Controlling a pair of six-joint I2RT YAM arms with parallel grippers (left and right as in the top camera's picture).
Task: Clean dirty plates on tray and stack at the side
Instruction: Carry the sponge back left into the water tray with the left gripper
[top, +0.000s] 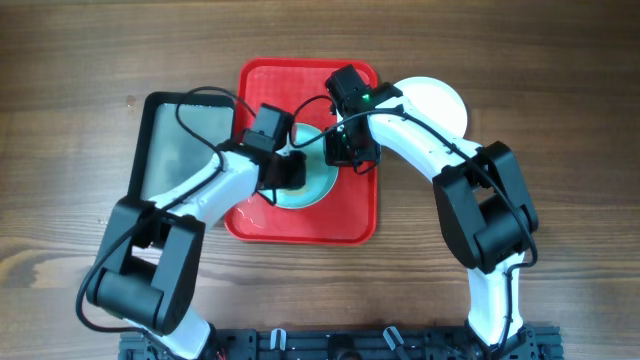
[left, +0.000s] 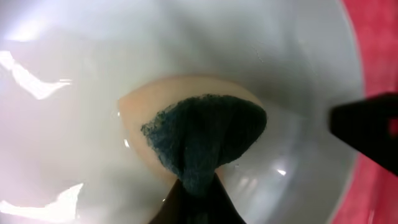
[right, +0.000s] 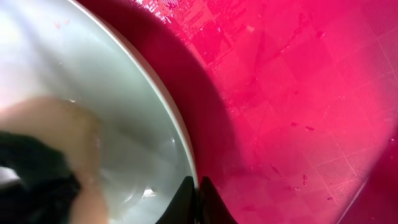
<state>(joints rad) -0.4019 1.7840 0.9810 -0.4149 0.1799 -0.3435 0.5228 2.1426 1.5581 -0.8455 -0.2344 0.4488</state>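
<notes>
The light blue plate (top: 310, 192) lies flat in the middle of the red tray (top: 260, 85), and its wet, glossy hollow fills the left wrist view. A sponge (left: 199, 137), dark scouring face toward the camera and pale body behind it, is pressed into that hollow. The left gripper (left: 196, 196) is clamped narrowly on the sponge from below. In the right wrist view the right gripper (right: 198, 193) has its fingers drawn close together on the plate's rim at the tray side, seemingly pinning it. A few small reddish flecks show on the plate near the upper rim in that view. The step in hand looks like scrubbing this plate while the other arm steadies it. A white plate (top: 440, 100) sits on the table (top: 560, 60) just beside the tray's right edge, likely the start of the stack. A dark grey tray (top: 185, 140) lies at the left. Whether another plate lies under the blue one cannot be told. The next move probably calls for letting go of the sponge, then releasing the rim pinch.
</notes>
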